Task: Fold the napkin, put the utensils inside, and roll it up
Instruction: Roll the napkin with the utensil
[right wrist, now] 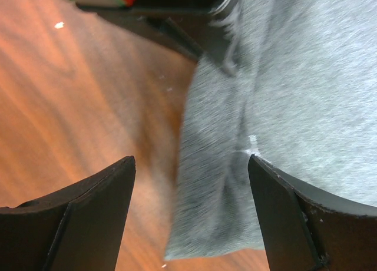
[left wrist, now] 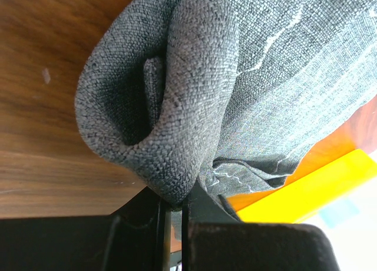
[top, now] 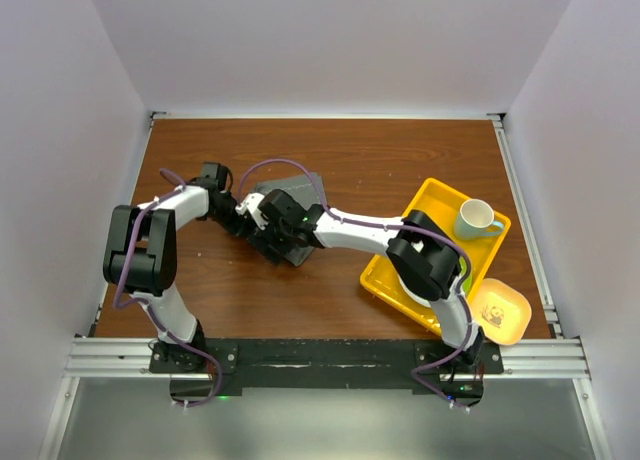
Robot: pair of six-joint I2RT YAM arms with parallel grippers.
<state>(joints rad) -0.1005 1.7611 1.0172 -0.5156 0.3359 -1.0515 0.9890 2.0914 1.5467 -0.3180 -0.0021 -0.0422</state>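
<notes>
The dark grey napkin [top: 292,187] lies left of centre on the wooden table, mostly covered by both grippers. In the left wrist view a thick rolled fold of the napkin [left wrist: 194,94] is pinched at its lower end between the jaws of my left gripper [left wrist: 175,207], which is shut on it. My right gripper [right wrist: 191,159] stands open just above the napkin's [right wrist: 283,106] near edge and corner, with nothing between its fingers [right wrist: 94,194]. Seen from above, the left gripper [top: 241,224] and right gripper [top: 268,230] meet over the cloth. The utensils are out of view.
A yellow tray [top: 430,192] sits at the right, holding a pale green mug [top: 476,219] and a green plate [top: 465,276] mostly under the right arm. A small yellow dish [top: 503,311] lies at the near right corner. Walls enclose the table.
</notes>
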